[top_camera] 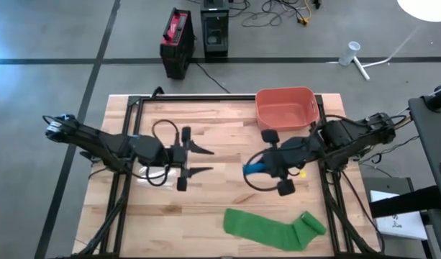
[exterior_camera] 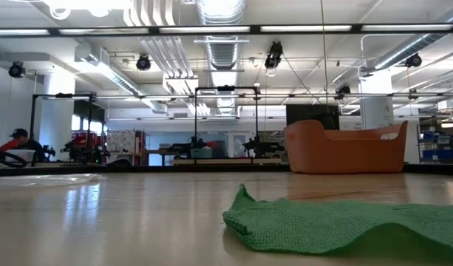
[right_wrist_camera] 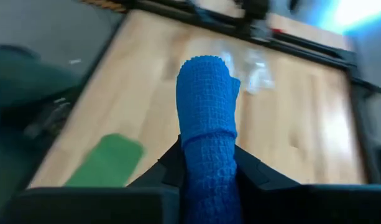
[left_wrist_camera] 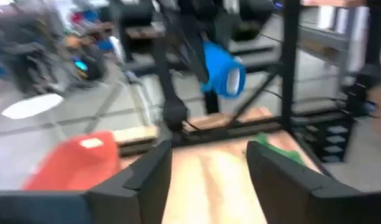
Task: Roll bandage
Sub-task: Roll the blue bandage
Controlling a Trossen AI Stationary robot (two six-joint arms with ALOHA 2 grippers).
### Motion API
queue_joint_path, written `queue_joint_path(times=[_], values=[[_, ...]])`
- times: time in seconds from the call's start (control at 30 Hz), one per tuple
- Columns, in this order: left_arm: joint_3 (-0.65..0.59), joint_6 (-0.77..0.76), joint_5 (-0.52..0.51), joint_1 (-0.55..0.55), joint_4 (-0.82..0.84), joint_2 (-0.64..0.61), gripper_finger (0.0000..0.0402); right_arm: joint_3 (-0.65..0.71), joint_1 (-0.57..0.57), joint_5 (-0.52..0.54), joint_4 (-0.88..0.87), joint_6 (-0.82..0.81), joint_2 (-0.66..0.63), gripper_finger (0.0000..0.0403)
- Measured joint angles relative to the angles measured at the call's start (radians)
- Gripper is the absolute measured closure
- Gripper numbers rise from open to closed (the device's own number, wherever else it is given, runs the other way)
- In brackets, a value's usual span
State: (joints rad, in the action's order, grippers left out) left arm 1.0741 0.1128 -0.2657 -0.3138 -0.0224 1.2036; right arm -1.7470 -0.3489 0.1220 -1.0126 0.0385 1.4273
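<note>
My right gripper [right_wrist_camera: 206, 168] pinched the soft, light blue bandage [right_wrist_camera: 206, 118] above the table's middle; my left gripper [top_camera: 200, 160] gaped empty. I'd grip its compact rolled end.

orange bin [top_camera: 286, 106] at the table's [top_camera: 206, 208] far edge; black cases [top_camera: 175, 42] on floor.

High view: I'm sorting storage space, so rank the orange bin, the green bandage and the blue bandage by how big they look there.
1. Green bandage and orange bin: too alike in area to rank; the bandage is longer, the bin squarer.
2. Blue bandage, smallest, though the right gripper partly hides it.
</note>
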Motion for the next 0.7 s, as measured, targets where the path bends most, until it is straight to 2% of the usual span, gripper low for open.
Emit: queue_joint_path(times=[0.07, 0.2, 0.33, 0.47, 0.7], values=[[-0.005, -0.026, 0.043, 0.0, -0.003, 0.011, 0.019, 0.0, 0.0, -0.044, 0.0, 0.021, 0.0, 0.0335], [-0.009, -0.081, 0.052, -0.005, 0.002, 0.052, 0.0178, 0.0, 0.0, -0.056, -0.004, 0.048, -0.002, 0.0334], [-0.012, -0.181, 0.052, -0.011, 0.11, 0.089, 0.018, 0.001, 0.003, -0.059, -0.01, 0.033, 0.019, 0.0344], [-0.011, -0.377, 0.058, -0.022, 0.344, 0.111, 0.0192, 0.016, 0.003, -0.053, -0.009, -0.011, 0.043, 0.0346], [-0.012, -0.847, 0.164, -0.059, 0.898, 0.116, 0.0212, 0.103, 0.002, -0.043, 0.023, -0.078, 0.084, 0.0337]])
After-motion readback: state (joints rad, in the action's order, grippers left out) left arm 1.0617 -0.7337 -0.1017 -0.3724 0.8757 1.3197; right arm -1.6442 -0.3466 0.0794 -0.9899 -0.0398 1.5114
